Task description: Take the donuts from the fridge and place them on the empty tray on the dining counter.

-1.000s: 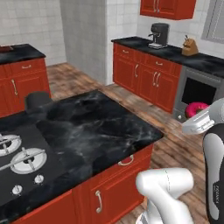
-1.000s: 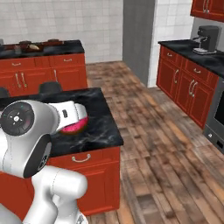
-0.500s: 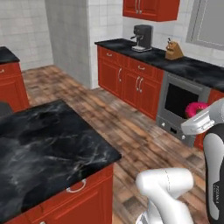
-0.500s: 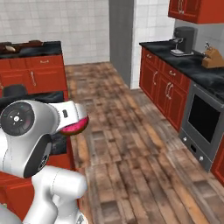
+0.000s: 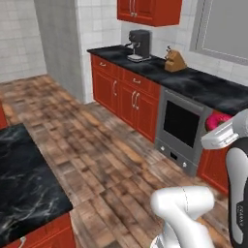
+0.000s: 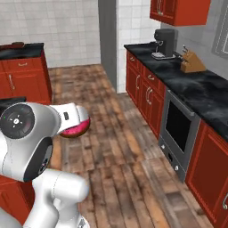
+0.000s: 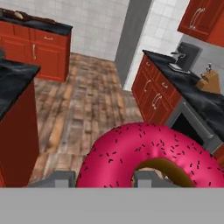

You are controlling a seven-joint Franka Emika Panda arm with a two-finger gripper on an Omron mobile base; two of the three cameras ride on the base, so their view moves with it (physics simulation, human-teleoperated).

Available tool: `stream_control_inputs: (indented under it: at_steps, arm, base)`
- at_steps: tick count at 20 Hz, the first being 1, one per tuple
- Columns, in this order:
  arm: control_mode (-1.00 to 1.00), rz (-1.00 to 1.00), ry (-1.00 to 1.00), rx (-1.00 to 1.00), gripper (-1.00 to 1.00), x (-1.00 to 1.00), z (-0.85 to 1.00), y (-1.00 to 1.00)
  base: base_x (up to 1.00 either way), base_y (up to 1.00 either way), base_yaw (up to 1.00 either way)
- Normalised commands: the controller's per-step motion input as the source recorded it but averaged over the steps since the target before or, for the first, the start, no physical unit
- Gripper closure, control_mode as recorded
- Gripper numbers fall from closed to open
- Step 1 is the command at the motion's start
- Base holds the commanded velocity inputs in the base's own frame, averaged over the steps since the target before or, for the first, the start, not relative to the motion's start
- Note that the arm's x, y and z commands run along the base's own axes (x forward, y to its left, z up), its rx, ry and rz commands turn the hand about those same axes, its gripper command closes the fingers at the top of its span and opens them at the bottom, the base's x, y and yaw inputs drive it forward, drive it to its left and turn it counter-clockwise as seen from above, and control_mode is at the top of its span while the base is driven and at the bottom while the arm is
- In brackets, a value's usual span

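1. Hand view: the red-pink donut sits right at the lens, frosted face with dark sprinkles toward the camera, its brown underside showing through the ring hole. The gripper is clamped on the donut; one grey finger shows at the ring's left edge and the other rises inside the hole.
2. Right base view: the same donut hangs at the end of the white arm, carried in the air above the wood plank floor, touching no counter.
3. Left base view: the donut shows as a pink patch above the wrist at the right edge, in front of the red cabinet just right of the oven.
4. Left base view, lower left: a corner of the dining counter, black veined marble on a red base. Donut and counter are well apart.
5. Mid distance: a run of red cabinets under a black marble worktop, with the oven set into the run.
6. On that worktop: a dark coffee machine, and near it a wooden knife block.
7. Far: a grey tall panel against white tiled wall, red upper cabinet above the coffee machine. Another red cabinet run stands at the far left.
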Motion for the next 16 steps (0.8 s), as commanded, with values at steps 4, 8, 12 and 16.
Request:
stream_control_inputs:
  at_steps: [4,8,12,16]
  arm:
    - [1.0,0.0,0.0,0.0,1.0,0.0,0.0,0.0]
    - [1.0,0.0,0.0,0.0,1.0,0.0,0.0,0.0]
    - [1.0,0.0,0.0,0.0,1.0,0.0,0.0,0.0]
    - [1.0,0.0,0.0,0.0,1.0,0.0,0.0,0.0]
  base:
    - [1.0,-0.15,0.18]
    - [1.0,0.27,0.2]
    - [1.0,0.51,0.2]
    - [1.0,0.35,0.24]
